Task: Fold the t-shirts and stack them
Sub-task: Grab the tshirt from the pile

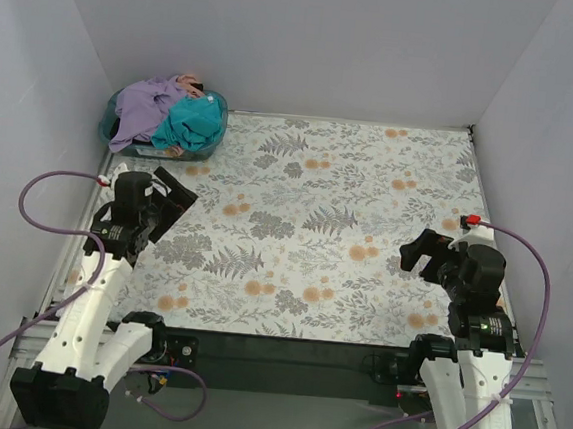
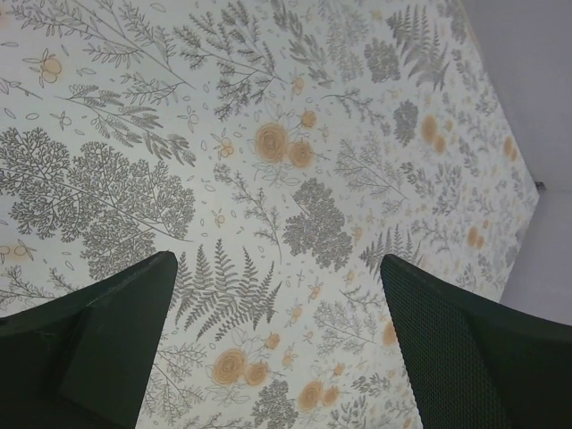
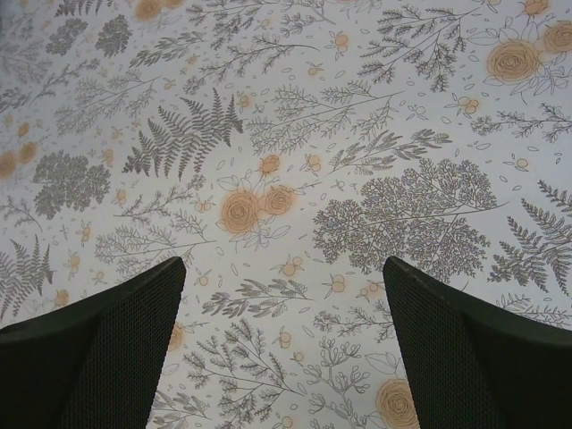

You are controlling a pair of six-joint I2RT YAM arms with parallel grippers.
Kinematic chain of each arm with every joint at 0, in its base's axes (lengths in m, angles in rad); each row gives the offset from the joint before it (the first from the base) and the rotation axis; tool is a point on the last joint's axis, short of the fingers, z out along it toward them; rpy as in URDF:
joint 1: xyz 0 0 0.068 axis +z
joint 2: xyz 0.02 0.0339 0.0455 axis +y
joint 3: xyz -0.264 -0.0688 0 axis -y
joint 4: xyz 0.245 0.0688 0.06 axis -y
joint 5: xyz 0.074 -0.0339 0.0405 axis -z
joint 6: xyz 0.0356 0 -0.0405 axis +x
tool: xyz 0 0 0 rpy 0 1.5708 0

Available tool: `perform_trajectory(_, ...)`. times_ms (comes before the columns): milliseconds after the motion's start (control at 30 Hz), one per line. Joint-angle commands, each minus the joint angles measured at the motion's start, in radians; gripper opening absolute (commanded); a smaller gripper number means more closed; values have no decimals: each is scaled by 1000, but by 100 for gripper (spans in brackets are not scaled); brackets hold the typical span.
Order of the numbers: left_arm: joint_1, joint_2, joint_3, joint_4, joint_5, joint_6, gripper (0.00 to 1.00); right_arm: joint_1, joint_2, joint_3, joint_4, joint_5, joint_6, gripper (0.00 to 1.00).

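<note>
The t-shirts lie bunched in a teal basket at the far left corner: a lavender one, a teal-blue one and a bit of peach-pink at the top. My left gripper is open and empty, hovering over the floral cloth a little in front of the basket. My right gripper is open and empty over the cloth at the right. Both wrist views, left and right, show only the bare floral cloth between wide-apart fingers.
The grey-and-orange floral table cloth covers the table. White walls close in the back and both sides. Purple cables loop beside each arm base at the near edge.
</note>
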Motion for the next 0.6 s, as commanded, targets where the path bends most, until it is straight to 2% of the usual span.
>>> perform_trajectory(0,1,52,36,3,-10,16,98,-4,-4,22,9,-14,-19,98)
perform_trajectory(133,1,167,100,95,-39,25,98,-5,9,30,10,-3,-35,98)
perform_trajectory(200,1,268,142,187,-70,51,98,-5,26,38,10,28,-26,98)
perform_trajectory(300,13,432,220,241,-147,86,98,-4,66,65,12,12,-26,99)
perform_trajectory(433,34,669,463,246,-115,167,98,-4,107,79,25,11,-32,98)
perform_trajectory(567,56,866,643,258,-89,201,98,-4,134,56,41,32,-32,98)
